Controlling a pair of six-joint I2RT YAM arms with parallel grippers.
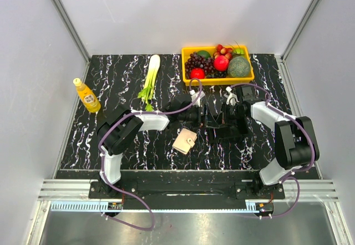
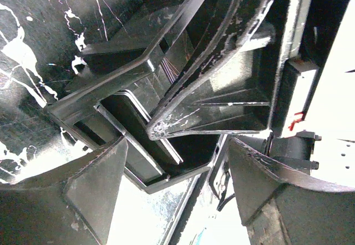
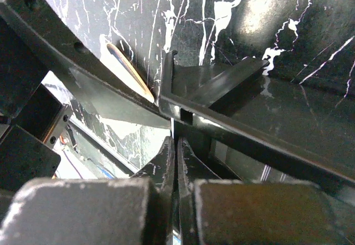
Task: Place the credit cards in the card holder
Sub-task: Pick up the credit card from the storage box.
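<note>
Left gripper and right gripper, top view: the tips meet at mid-table. The closed beige card holder lies flat just beside them, untouched.

Left wrist view: the left jaws are spread wide, with a black slotted rack ahead of them. No cards can be made out.

Right wrist view: the right jaws are pressed together; whether a card edge lies between them cannot be told.

The holder looks light, soft and likely to slide on the glossy marble table. Its clasp-tab flap probably offers the best hold.
</note>
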